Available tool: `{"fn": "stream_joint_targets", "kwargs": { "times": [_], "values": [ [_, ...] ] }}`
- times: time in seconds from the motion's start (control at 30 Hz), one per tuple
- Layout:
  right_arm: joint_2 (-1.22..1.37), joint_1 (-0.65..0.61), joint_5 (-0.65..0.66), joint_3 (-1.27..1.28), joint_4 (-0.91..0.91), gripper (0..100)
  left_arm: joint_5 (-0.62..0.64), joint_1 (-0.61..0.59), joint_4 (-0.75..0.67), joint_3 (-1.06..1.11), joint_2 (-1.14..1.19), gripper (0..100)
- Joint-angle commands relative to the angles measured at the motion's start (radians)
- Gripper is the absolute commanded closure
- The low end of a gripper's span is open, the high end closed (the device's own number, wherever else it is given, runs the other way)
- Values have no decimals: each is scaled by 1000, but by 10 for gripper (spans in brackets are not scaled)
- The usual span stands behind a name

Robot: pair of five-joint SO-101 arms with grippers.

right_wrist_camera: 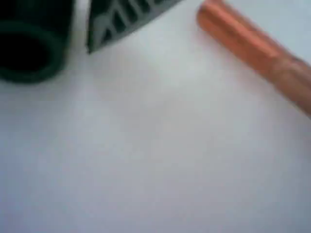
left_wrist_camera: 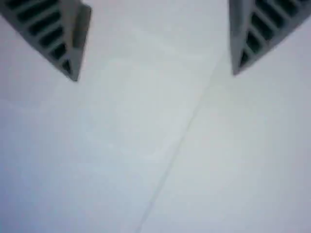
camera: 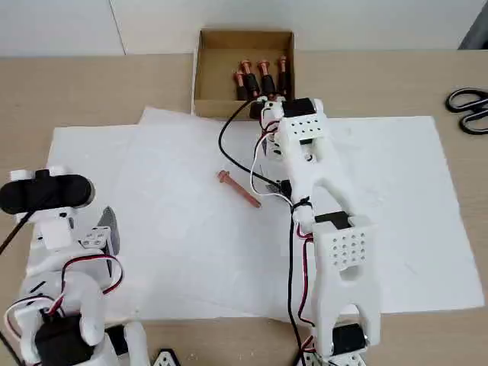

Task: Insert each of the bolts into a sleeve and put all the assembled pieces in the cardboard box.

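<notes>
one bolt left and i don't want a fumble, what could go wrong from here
The bolt lies loose on the paper; being round, it may roll away if the right arm close above nudges it. In the right wrist view the sleeve opening faces the camera while the bolt lies crosswise, so insertion could jam unless they get lined up.
</notes>
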Motion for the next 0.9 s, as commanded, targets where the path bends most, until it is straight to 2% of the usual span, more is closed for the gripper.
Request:
{"fn": "stream_joint_targets", "kwargs": {
  "times": [0.0,0.23,0.3,0.4,0.5,0.87],
  "values": [
    [-1,13,-2,-2,-10,827,-5,2,-3,-4,-3,806],
    [5,13,-2,-3,-8,831,-5,2,-3,-4,-3,807],
    [4,13,-2,-3,-7,875,-5,2,-3,-4,-3,807],
    [-2,16,-2,-5,-7,998,-5,2,-3,-4,-3,807],
    [-21,21,0,-6,1,995,-5,2,-3,-4,-3,807],
    [-510,54,72,0,56,995,2,2,8,-44,20,805]
  ]
}}
